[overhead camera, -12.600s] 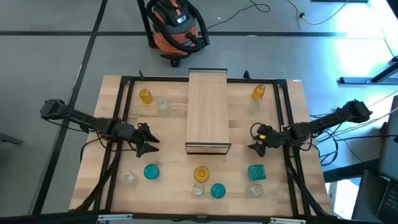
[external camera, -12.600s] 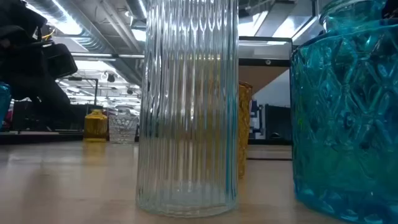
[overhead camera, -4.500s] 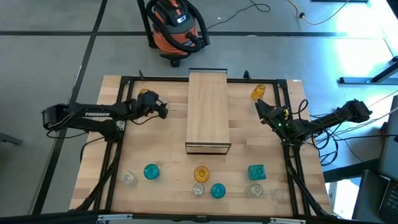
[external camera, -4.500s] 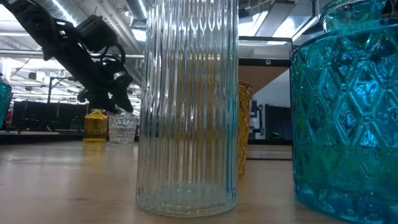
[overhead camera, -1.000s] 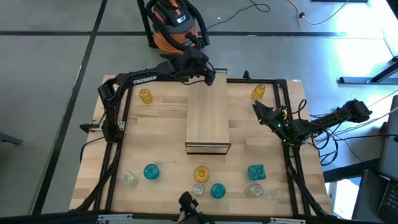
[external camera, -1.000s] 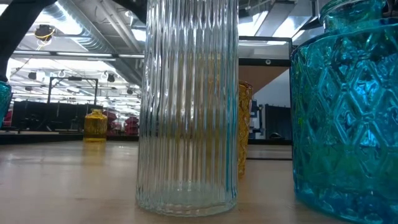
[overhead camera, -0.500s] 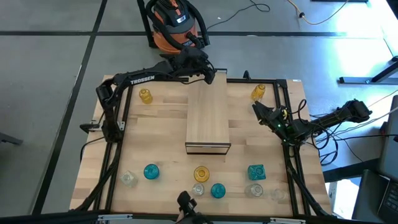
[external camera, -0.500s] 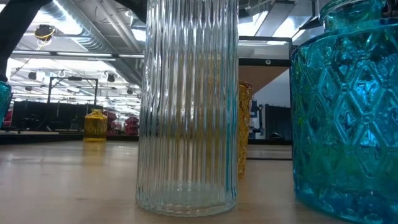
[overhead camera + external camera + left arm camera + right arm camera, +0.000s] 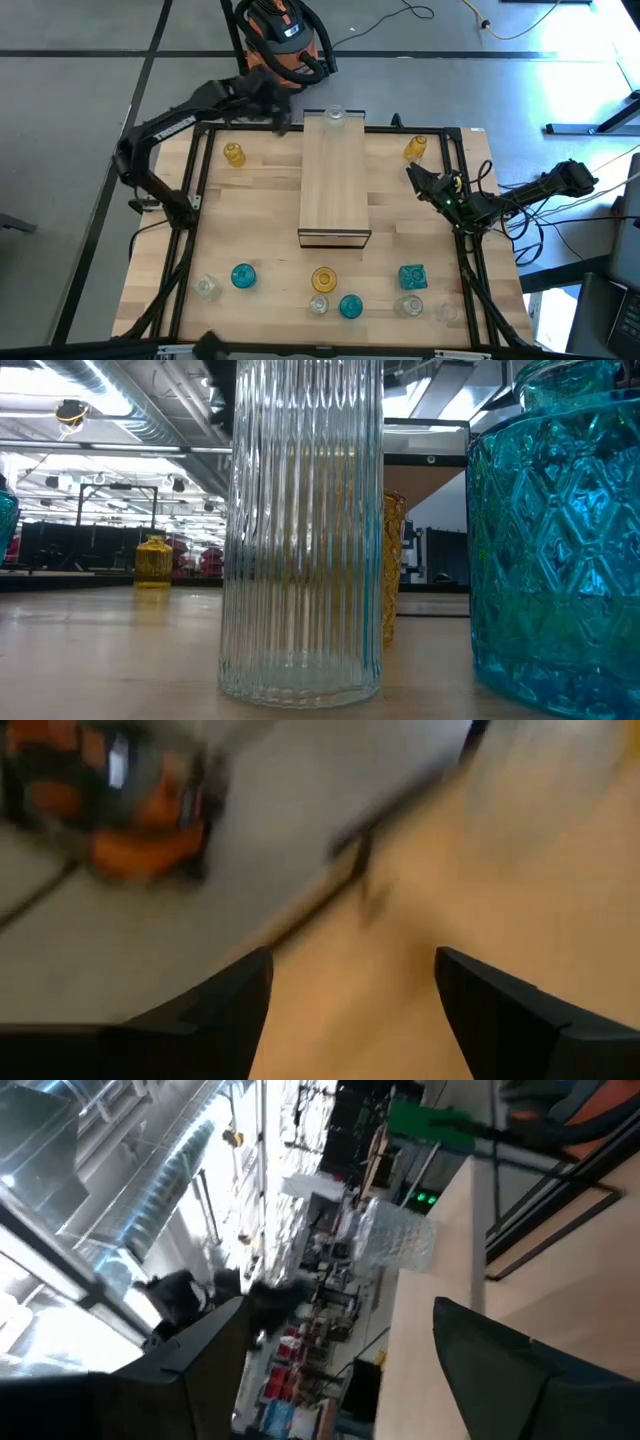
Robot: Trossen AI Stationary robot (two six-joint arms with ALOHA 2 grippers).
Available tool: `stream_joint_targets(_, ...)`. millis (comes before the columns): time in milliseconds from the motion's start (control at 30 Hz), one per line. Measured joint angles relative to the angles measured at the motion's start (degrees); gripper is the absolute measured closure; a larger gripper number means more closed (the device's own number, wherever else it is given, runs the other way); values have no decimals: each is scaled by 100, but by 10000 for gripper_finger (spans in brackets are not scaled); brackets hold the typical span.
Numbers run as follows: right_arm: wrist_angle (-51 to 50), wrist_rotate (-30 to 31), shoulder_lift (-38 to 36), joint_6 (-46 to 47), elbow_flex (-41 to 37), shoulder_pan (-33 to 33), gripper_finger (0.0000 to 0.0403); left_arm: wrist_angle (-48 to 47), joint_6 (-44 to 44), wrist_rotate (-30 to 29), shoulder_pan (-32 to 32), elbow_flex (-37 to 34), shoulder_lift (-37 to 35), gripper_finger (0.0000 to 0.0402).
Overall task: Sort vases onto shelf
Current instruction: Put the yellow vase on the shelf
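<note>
Left gripper: we are seeing it spread, empty, beside the shelf.
Clear vase: standing on the shelf's far end.
Right gripper: spread, empty, hovering near the amber vase.

An orange and black shop vacuum stands on the grey floor just beyond the far edge of the table. A thin cable trails over the floor near it. The wooden table carries a black frame along its sides.
</note>
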Motion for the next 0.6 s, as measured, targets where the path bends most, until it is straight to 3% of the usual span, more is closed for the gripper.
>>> stream_joint_targets(133, -154, 278, 0, -2, 0, 0, 123, -643, -39, 574, 222, -720, -305, 149)
stream_joint_targets(233, -154, 422, 0, 0, 0, 0, 123, -174, -183, 1192, 636, -1693, -559, 159)
stream_joint_targets(367, -139, 391, 0, 13, 0, 0, 123, 423, -447, 1452, 1340, -2805, -727, 169)
stream_joint_targets(600, -34, 302, 0, 27, 0, 0, 123, 542, -383, 1687, 1984, -3332, -738, 172)
